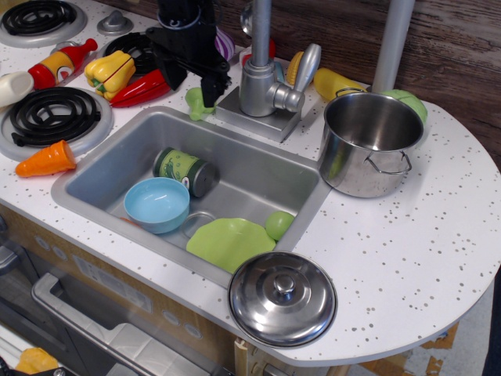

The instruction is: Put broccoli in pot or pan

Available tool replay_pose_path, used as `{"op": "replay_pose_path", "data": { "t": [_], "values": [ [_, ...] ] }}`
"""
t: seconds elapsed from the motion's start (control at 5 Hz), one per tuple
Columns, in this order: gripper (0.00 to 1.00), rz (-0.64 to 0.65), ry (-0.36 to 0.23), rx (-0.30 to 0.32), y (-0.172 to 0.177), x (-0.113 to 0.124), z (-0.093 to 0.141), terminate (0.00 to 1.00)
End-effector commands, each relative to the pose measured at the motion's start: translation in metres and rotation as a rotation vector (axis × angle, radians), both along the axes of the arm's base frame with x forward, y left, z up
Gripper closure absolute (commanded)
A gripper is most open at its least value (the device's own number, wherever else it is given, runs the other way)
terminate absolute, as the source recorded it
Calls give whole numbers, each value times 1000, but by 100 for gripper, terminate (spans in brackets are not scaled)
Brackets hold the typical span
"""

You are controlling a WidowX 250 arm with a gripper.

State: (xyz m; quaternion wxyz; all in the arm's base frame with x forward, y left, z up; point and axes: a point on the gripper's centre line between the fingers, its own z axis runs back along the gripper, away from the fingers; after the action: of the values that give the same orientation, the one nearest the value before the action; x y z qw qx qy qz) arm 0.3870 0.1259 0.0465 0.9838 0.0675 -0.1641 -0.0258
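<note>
Broccoli (196,103) lies behind sink (258,168); pot (369,142) stands right.

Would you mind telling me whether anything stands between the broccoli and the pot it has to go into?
Yes: the faucet stands between the broccoli and the pot. The tool is right at the broccoli, with nothing visible between them.

The grey sink (258,168) sits mid-frame holding a green-labelled can (185,170) lying on its side, a light blue bowl (157,204) just at its 7 o'clock, and a wavy green plate (228,243) with a smooth green ball (279,225) touching its 2 o'clock edge. A domed steel lid (282,298) rests on the speckled counter (415,258) at the sink's 5 o'clock, and the faucet (266,74) stands at its 12 o'clock. At 9 o'clock lie an orange carrot (47,160) and a black coil burner (55,117), with a yellow pepper (109,72) and red chili (141,88) towards 10 o'clock.
</note>
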Motion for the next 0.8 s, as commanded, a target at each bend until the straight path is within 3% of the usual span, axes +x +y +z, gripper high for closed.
{"op": "replay_pose_path", "data": {
  "t": [0.0,0.2,0.6],
  "values": [
    [0,-40,-53,12,10,4,2,0],
    [0,-60,-76,-12,13,10,-8,0],
    [0,-74,-80,4,27,16,-14,0]
  ]
}}
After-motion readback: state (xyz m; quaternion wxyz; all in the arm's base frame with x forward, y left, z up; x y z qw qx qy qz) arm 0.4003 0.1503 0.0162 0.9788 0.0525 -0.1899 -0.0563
